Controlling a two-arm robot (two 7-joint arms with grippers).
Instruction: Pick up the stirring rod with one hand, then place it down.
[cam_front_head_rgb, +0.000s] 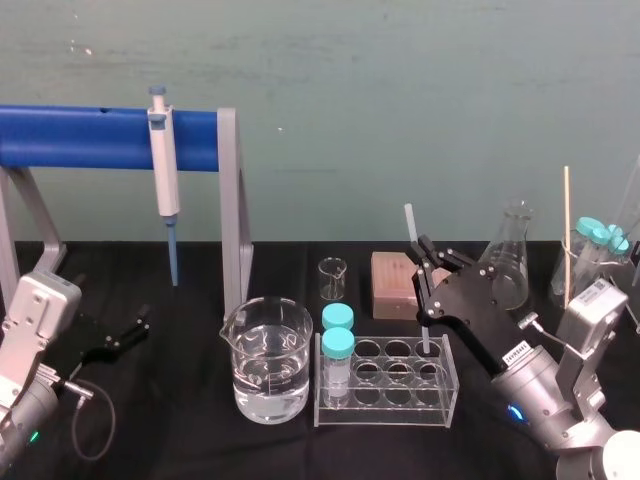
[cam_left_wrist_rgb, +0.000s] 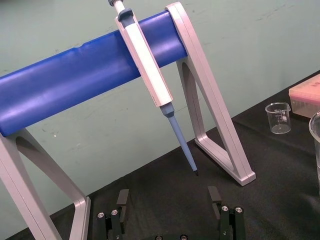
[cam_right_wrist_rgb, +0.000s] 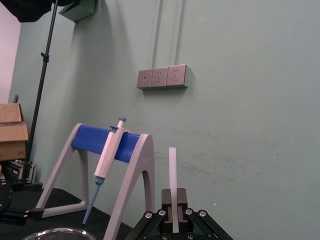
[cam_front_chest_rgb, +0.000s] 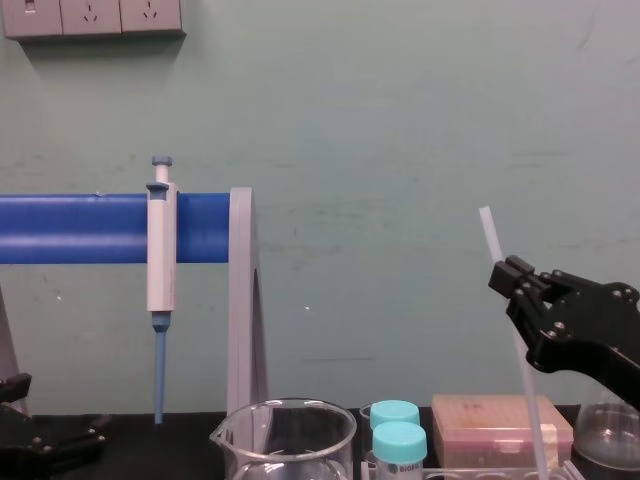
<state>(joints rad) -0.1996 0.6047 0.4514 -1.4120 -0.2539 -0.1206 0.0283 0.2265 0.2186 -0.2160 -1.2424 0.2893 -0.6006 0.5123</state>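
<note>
The stirring rod (cam_front_head_rgb: 411, 228) is a thin whitish stick that stands nearly upright, leaning slightly. Its lower end reaches into a back-right hole of the clear tube rack (cam_front_head_rgb: 380, 412). My right gripper (cam_front_head_rgb: 426, 258) is shut on the rod above its middle. In the chest view the rod (cam_front_chest_rgb: 492, 236) rises above the black right gripper (cam_front_chest_rgb: 512, 284). In the right wrist view the rod (cam_right_wrist_rgb: 173, 167) sticks out from between the closed fingers (cam_right_wrist_rgb: 181, 199). My left gripper (cam_front_head_rgb: 122, 338) rests open low over the table at the left, apart from everything; its fingers (cam_left_wrist_rgb: 122, 199) are spread wide.
A water-filled beaker (cam_front_head_rgb: 267, 362) stands left of the rack, which holds two teal-capped tubes (cam_front_head_rgb: 338, 345). Behind are a small beaker (cam_front_head_rgb: 332, 278), a pink tip box (cam_front_head_rgb: 393, 285) and a flask (cam_front_head_rgb: 511, 256). A pipette (cam_front_head_rgb: 163, 170) hangs on the blue stand (cam_front_head_rgb: 90, 138).
</note>
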